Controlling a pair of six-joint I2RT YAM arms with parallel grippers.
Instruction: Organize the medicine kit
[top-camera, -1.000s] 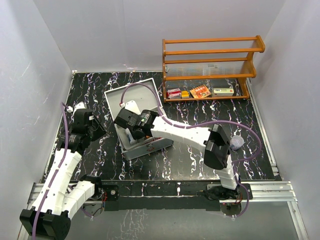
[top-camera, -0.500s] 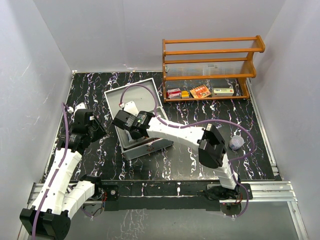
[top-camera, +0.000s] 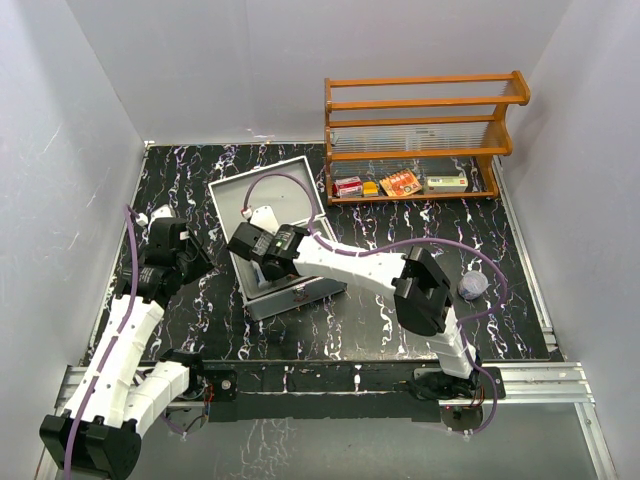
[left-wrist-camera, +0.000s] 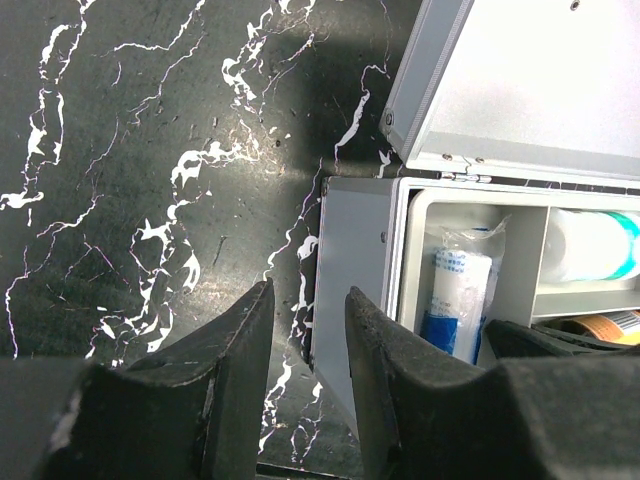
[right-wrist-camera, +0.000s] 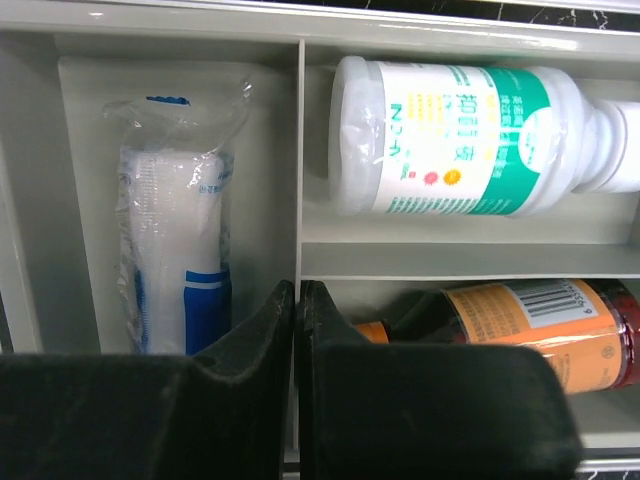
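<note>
In the overhead view part of the medicine kit (top-camera: 300, 297) is hidden. The right arm lies across its open body, so only the raised lid (top-camera: 240, 190), the near wall and part of the inside show. The kit sits left of centre on the black, white-veined worktop (top-camera: 400, 230), its lid leaning toward the back wall.

The right fingers (right-wrist-camera: 260, 340) are pressed together with nothing between them. They hang over the grey plastic tray (right-wrist-camera: 300, 150) inside the kit, at the divider between compartments. Whether they touch the tray cannot be told. Their dark bulk cuts off the lower part of that view.

The left compartment holds what looks like a gauze roll (right-wrist-camera: 175, 230), white with a blue band, in crinkled clear wrap. A white bottle (right-wrist-camera: 460, 140) with a green label lies on its side in the upper right slot, its neck cut off by the frame edge. Below it lies an amber bottle (right-wrist-camera: 545, 335) with an orange barcoded label, partly behind the fingers.

The left fingers (left-wrist-camera: 240, 340) stand slightly apart, holding nothing, over bare worktop just beside the kit's brushed-metal side wall (left-wrist-camera: 350, 260).

A slatted wooden rack (top-camera: 420, 120) stands at the far right. The small cartons (top-camera: 400, 183) on its lowest shelf are too small to read.
</note>
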